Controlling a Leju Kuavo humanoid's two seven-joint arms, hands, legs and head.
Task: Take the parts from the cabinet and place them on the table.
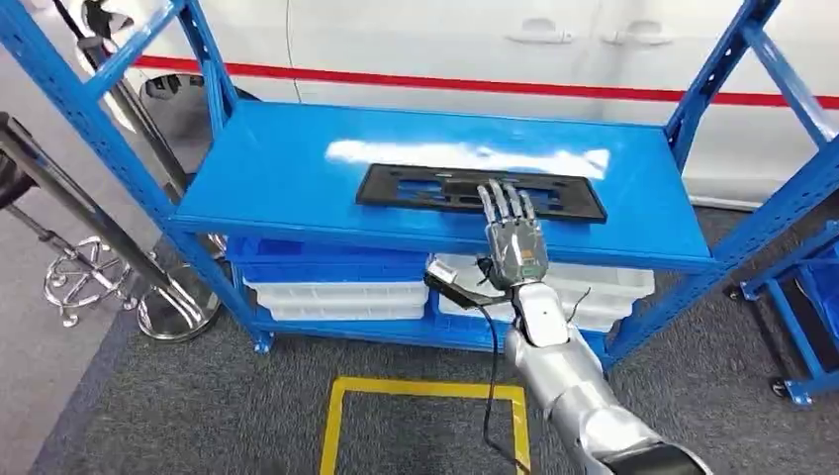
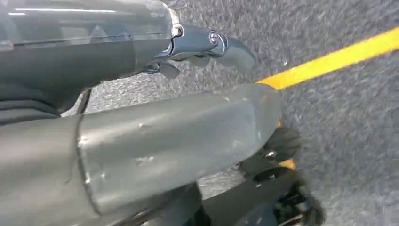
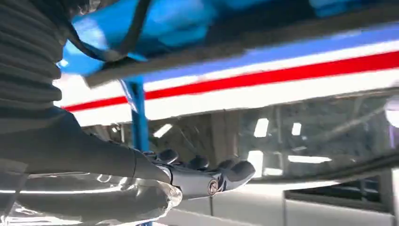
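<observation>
- Leftmost in the head view, chrome stands (image 1: 148, 287) with round bases sit on a grey floor, beside the blue metal rack (image 1: 89, 129).
- Next, grey carpet (image 1: 198, 416) lies before the rack, with a yellow taped rectangle (image 1: 425, 391) marked on it.
- Across the middle, the rack's glossy blue top shelf (image 1: 277, 168) carries a flat black part (image 1: 396, 186), a long frame with cut-outs, lying near the shelf's front edge.
- Under that shelf, blue and white plastic bins (image 1: 336, 287) are stacked on the lower level.
- Behind the rack stands a white wall or panel with a red stripe (image 1: 475, 84).
- The right hand (image 1: 510, 233) reaches over the shelf's front edge, fingers (image 1: 500, 203) straight and slightly apart, laid over the part's near edge; whether they press on it or hover just above I cannot tell.
- It grips nothing; the right wrist view shows the fingertips (image 3: 235, 169) extended with nothing in them.
- The left hand (image 2: 188, 122) hangs over the carpet by a yellow line (image 2: 339, 59); its thumb lies straight and a finger (image 2: 211, 44) is extended, nothing held, though the view is blurred.
- Far right, another blue frame on castors (image 1: 801, 327) stands on the carpet.
</observation>
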